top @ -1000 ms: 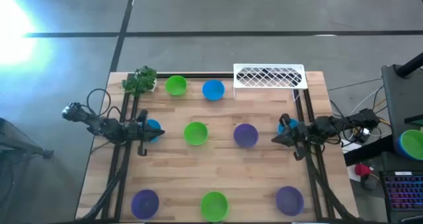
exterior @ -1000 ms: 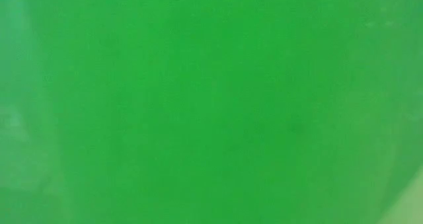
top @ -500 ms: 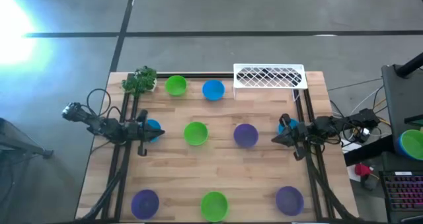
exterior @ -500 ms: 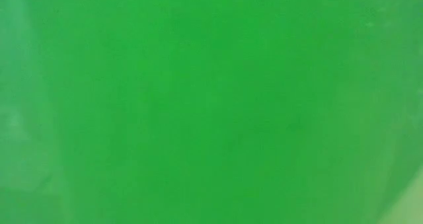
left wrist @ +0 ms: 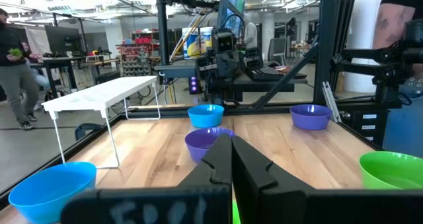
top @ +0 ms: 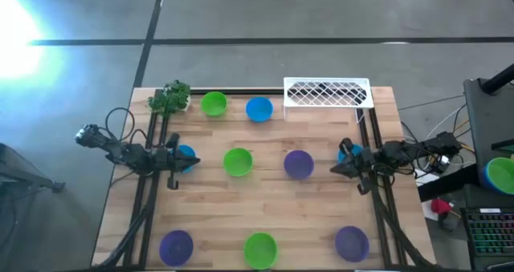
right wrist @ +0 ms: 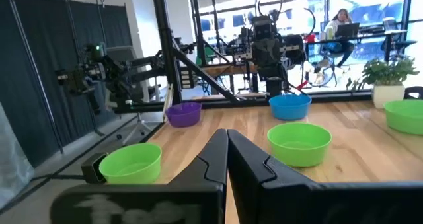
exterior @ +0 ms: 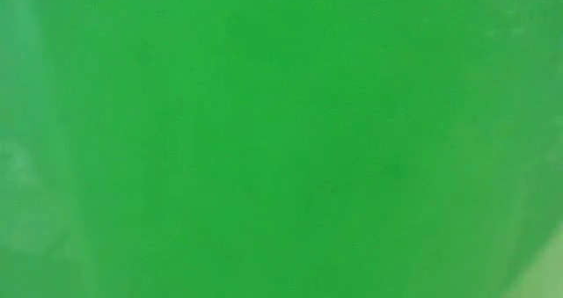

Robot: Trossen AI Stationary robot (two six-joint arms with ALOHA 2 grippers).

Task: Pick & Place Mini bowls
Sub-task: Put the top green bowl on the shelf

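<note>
Several mini bowls stand open side up on the wooden table. In the high view a green bowl (top: 213,103) and a blue bowl (top: 259,109) are at the far edge. A green bowl (top: 238,161) and a purple bowl (top: 299,164) sit mid-table. Purple (top: 176,244), green (top: 259,248) and purple (top: 351,241) bowls line the near edge. My left gripper (top: 195,161) (left wrist: 231,159) is shut, above a partly hidden blue bowl (top: 185,156). My right gripper (top: 333,169) (right wrist: 227,151) is shut, beside another blue bowl (top: 348,152). The near green bowl (exterior: 281,140) fills the low view.
A white wire rack (top: 328,93) stands at the far right corner and a leafy toy plant (top: 169,98) at the far left corner. Bare wood lies between the rows of bowls. People and equipment show in the room beyond the table.
</note>
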